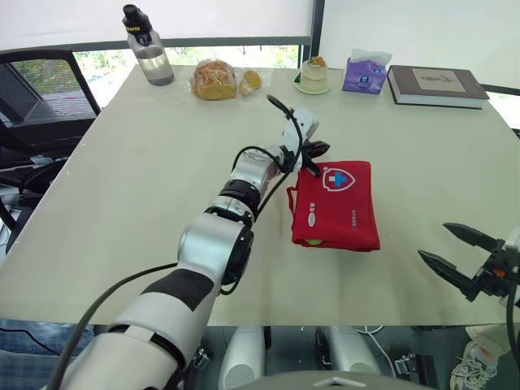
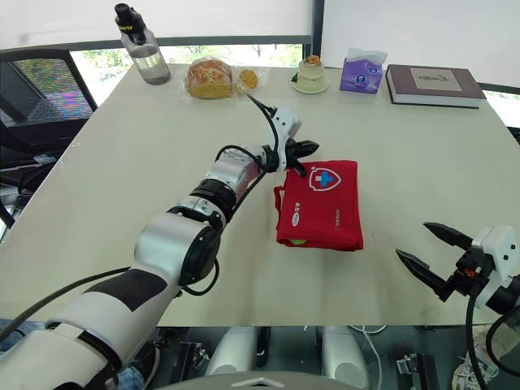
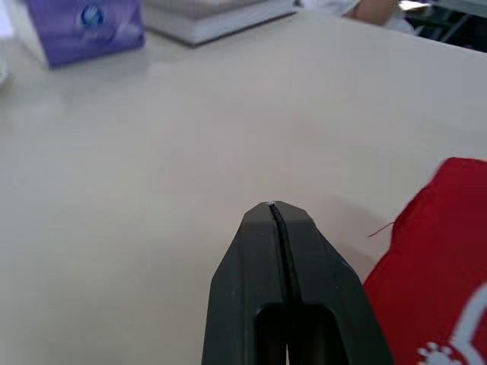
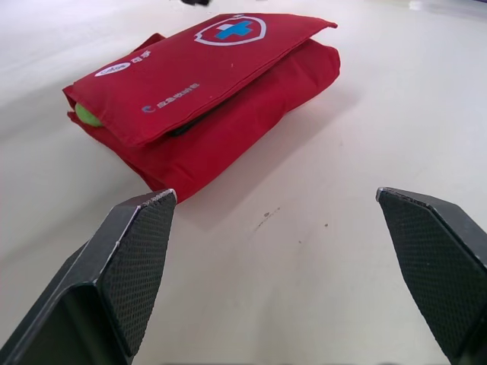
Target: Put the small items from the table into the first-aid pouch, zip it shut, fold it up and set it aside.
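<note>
Table under folded first-aid pouch

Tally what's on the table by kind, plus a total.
Red first-aid pouch: 1
Water bottle: 1
Bread pieces: 2
Dessert on a saucer: 1
Purple tissue pack: 1
Book: 1
Total: 7

Silver-and-white left arm with black joint bands, thin black cable, textured black wedge fingers.

The red first-aid pouch carries a white-edged shield sign with a blue cross on its flap, while its oval label and small white lettering cannot be read.
</note>
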Controlling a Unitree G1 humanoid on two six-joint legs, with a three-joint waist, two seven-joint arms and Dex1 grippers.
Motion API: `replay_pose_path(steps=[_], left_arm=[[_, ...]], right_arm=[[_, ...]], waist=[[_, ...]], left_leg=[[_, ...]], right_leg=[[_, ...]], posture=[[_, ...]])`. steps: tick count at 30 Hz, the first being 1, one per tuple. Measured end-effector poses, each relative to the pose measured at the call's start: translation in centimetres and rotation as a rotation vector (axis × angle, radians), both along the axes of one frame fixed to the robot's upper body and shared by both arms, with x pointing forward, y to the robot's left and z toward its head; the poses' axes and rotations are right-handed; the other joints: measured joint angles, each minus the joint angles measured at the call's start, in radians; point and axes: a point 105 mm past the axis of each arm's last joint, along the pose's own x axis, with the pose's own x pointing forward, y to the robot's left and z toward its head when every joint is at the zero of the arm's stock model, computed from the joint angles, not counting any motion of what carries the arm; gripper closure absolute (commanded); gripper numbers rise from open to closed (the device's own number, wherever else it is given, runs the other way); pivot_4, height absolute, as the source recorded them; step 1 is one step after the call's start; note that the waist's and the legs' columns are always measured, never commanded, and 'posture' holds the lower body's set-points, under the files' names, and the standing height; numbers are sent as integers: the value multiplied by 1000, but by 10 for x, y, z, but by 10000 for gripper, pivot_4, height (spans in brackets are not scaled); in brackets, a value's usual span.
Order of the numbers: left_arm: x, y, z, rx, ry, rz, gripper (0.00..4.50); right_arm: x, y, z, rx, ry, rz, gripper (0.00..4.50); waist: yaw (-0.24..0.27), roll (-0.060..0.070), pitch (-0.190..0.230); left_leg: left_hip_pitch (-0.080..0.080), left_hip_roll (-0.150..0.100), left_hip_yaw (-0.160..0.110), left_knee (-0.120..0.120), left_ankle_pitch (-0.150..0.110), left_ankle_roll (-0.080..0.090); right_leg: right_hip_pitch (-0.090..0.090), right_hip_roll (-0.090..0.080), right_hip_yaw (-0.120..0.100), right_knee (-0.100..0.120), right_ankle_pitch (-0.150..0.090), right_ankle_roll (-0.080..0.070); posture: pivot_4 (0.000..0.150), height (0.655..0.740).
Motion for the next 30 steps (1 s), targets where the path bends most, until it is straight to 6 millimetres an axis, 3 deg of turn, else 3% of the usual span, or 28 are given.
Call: replay_pose_path(steps=[1,3,6,10,11,14,17,24,27,30], left_arm=[[-1,3,2,3,-16,-17,44829],[-4,14,5,7,-35,-58,38213],[-17,41,10,-36,-49,-136,22833],[-51,78,9,-28,-44,-235,2677],[-60,87,8,-16,-35,-246,870],[-83,113,9,47,-31,-232,870],[-102,126,19,57,-34,-220,870],[-131,148,48,58,-82,-188,870],[-152,164,70,112,-97,-194,870],[-162,161,67,109,-58,-228,870]], right_arm=[[1,0,0,1,0,-1,0],[2,1,0,3,7,-2,0],[9,7,2,4,3,20,0],[20,12,0,-12,16,37,0],[22,12,-3,-22,30,38,0],[30,13,-7,-32,41,28,0],[38,15,-4,-34,30,26,0],[56,24,3,69,65,11,0],[66,35,0,132,183,23,0],[78,43,-2,191,283,-10,0]], waist=[[-1,0,0],[-3,0,0],[-11,1,0],[-11,1,0],[-9,1,0],[0,2,0],[7,1,0],[-3,-1,2],[-8,0,1],[-5,0,2]], left_leg=[[0,0,0,0,0,0],[0,0,0,0,0,0],[1,1,1,-1,0,0],[1,1,1,-1,0,0],[1,1,1,-1,0,0],[1,1,0,0,0,0],[1,1,0,2,0,0],[1,3,-1,2,0,0],[2,3,0,0,0,0],[2,3,1,0,0,0]], right_leg=[[0,0,0,0,0,0],[0,0,0,0,0,0],[0,0,1,1,0,-1],[0,0,1,1,1,-1],[0,0,1,1,1,-1],[0,-1,0,1,0,-1],[1,-1,-1,1,0,-1],[1,0,-1,1,0,-2],[1,0,-1,1,0,-3],[1,-1,-1,1,0,-3]], posture=[[1500,7400],[1500,7400],[1500,7400],[1500,7400],[1500,7400],[1500,7400],[1500,7400],[1500,7400],[1500,7400],[1500,7400]])
